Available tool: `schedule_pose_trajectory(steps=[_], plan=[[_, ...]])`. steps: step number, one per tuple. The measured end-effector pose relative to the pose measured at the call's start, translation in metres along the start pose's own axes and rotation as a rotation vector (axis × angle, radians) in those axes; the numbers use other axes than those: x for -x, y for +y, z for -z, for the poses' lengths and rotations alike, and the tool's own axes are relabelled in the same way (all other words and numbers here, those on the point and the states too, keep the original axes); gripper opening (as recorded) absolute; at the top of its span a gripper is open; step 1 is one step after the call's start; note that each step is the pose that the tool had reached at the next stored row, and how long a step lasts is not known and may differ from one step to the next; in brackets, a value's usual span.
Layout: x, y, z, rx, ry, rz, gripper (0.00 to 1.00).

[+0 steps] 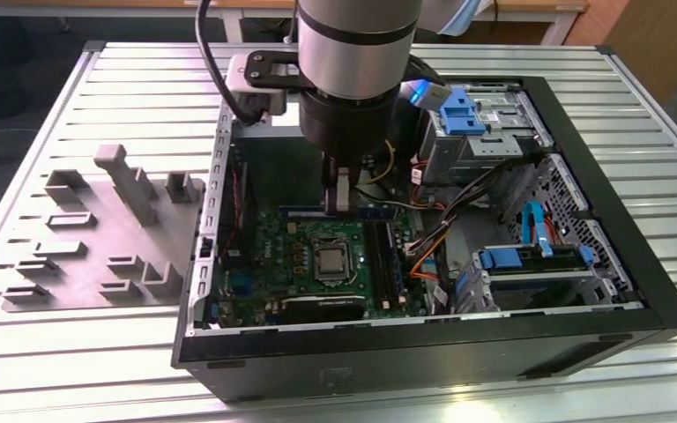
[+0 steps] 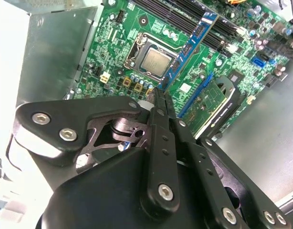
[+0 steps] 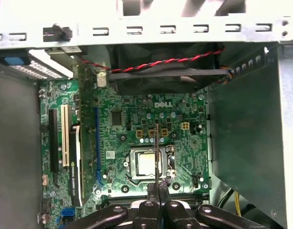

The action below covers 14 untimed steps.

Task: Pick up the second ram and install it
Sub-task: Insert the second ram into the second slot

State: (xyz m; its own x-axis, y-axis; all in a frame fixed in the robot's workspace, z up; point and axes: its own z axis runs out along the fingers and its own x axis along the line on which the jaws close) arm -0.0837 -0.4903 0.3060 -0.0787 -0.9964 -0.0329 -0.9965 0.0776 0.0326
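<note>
Slatted metal table (image 1: 80, 352), open computer case (image 1: 433, 339) on it. Inside, gripper (image 2: 158, 95) clamped on ram stick (image 2: 187, 52), pinched flat between fingers over motherboard (image 3: 118, 129), likely keeping contact edge free; black slots (image 1: 383, 260) just beyond fingertips.

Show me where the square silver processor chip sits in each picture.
Exterior view: processor near the middle of the green motherboard.
Second wrist view: processor just beyond the pincer.
First wrist view: processor behind the held ram, seen edge-on.
Shared landmark: that motherboard.
</note>
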Motion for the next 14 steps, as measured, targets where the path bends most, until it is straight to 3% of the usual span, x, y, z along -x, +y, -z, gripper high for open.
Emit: schedule_pose_trajectory(steps=[14], plan=[[0.0000,0.0000,-0.0007,-0.0080,-0.0079,-0.246,0.12]])
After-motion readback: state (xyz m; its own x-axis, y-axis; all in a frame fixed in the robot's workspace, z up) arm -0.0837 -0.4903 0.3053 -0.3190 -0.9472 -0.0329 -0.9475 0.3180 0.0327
